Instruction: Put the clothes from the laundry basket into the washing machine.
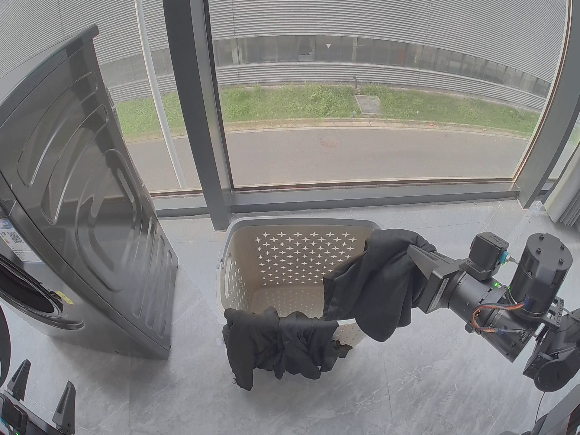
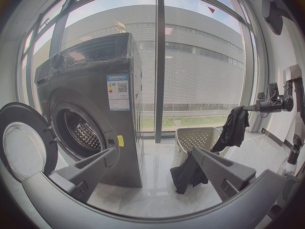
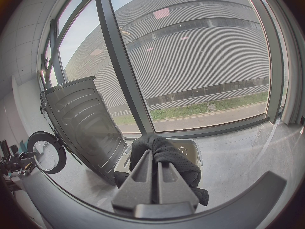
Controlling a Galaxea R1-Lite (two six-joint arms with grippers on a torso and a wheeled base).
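A cream laundry basket (image 1: pixel 238 249) stands on the floor by the window. My right gripper (image 3: pixel 158 163) is shut on a black garment (image 1: pixel 377 282) and holds it up over the basket's right rim; the cloth hangs down from the fingers (image 2: pixel 252 108). A second black garment (image 1: pixel 275 345) is draped over the basket's front rim onto the floor. The grey washing machine (image 1: pixel 78 212) stands at the left with its round door (image 2: pixel 23 140) swung open and its drum (image 2: pixel 81 134) showing. My left gripper (image 2: pixel 152 158) is open and holds nothing, low at the front left, facing the machine.
A tall window with a dark frame post (image 1: pixel 193 92) runs behind the basket. Pale tiled floor (image 1: pixel 423 382) spreads between the machine and the basket and to the right.
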